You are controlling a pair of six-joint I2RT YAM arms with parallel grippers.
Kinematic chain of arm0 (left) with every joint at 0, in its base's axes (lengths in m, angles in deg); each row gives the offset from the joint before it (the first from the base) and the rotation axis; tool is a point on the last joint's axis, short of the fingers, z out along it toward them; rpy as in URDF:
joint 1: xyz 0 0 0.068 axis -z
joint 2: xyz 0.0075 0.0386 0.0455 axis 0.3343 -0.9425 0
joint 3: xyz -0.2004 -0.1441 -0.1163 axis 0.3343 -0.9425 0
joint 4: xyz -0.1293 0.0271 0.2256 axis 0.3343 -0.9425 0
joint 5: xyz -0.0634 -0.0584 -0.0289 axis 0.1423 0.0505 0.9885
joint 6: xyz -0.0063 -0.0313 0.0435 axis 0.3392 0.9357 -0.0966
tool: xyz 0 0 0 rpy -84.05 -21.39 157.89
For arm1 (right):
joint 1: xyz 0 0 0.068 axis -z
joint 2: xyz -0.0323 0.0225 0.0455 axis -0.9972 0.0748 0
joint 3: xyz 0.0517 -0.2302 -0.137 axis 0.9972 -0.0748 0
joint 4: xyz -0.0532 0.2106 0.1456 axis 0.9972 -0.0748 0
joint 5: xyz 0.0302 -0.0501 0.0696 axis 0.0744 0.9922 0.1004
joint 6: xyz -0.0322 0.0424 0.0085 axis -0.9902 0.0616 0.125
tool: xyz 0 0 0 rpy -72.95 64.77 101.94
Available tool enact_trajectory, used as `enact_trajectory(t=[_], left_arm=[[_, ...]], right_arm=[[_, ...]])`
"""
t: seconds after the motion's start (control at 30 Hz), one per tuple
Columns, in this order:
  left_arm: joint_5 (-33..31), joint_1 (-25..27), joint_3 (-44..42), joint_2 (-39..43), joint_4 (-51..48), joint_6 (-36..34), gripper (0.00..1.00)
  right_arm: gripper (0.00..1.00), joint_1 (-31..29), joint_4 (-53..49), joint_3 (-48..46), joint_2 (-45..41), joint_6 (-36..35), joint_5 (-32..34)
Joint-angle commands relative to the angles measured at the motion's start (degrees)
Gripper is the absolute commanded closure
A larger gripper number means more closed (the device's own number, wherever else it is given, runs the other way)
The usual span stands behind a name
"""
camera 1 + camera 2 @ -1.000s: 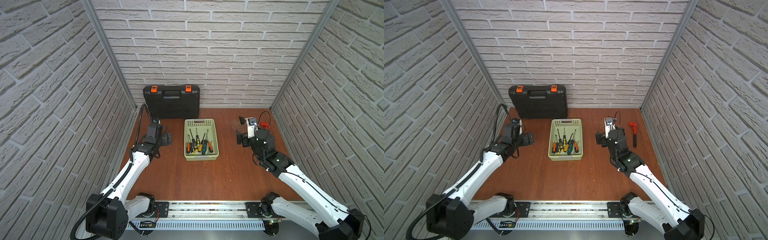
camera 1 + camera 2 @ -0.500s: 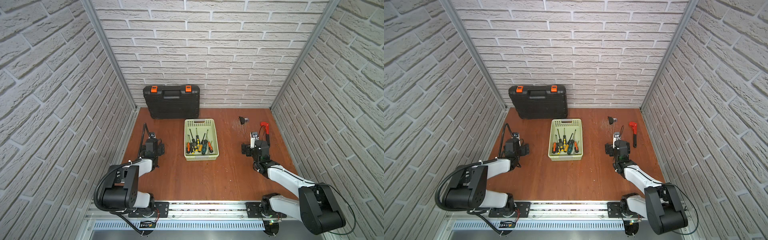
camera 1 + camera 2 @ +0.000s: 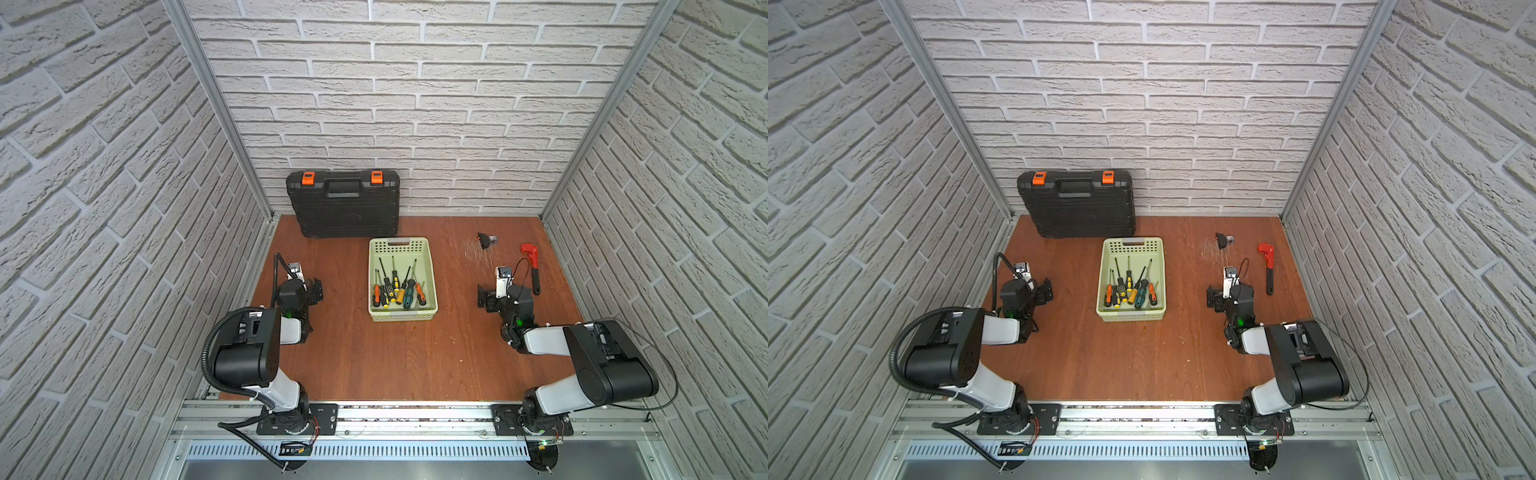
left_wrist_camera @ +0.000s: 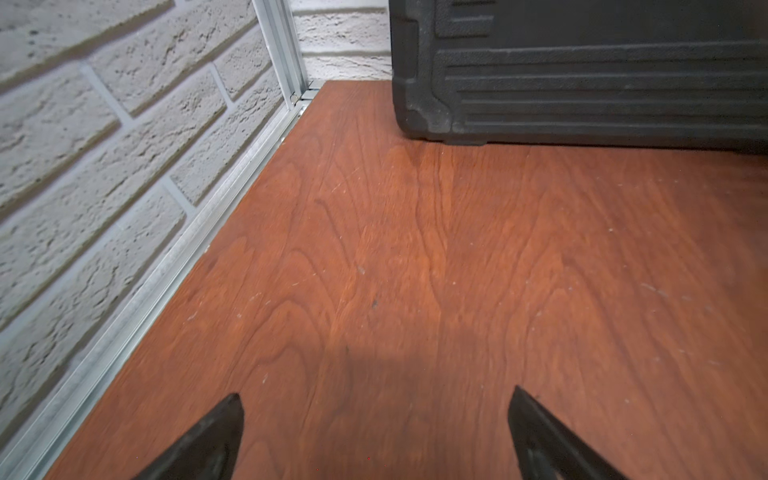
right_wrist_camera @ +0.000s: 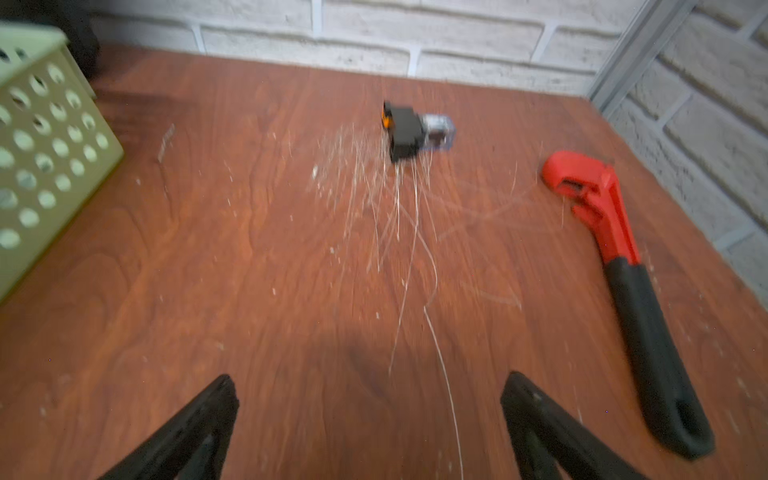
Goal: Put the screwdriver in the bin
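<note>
Both arms folded low by the front rail [image 3: 415, 409].
Left gripper [image 4: 377, 392]: fingers spread wide, nothing between them, bare table [image 4: 415, 249] beneath.
Right gripper [image 5: 370, 376]: likewise spread and empty, over scratched wood.
Mid-table: pale green bin [image 3: 432, 274], several screwdrivers [image 3: 394, 286] lying inside, handles toward the near end.
Right of it: red wrench [image 3: 532, 266], flat.
Beyond: small black part [image 3: 483, 240].
Farthest: black case [image 3: 343, 208], upright against the back wall.

I see a scratched wood-grain worktop [image 3: 395, 357], a matt perforated plastic bin [image 3: 402, 316], and behind it a ribbed plastic case [image 3: 343, 208].
</note>
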Motion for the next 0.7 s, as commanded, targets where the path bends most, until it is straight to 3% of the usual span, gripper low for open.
enact_trajectory(t=[0.0, 0.67], left_arm=[[0.6, -0.1, -0.3, 0.2, 5.3, 0.3, 0.02], [0.6, 0.0, -0.1, 0.2, 5.0, 0.2, 0.02]], right_arm=[[0.0, 0.3, 1.5, 0.8, -1.2, -0.3, -1.5], [0.0, 0.2, 1.3, 0.8, -1.2, -0.3, -1.5]])
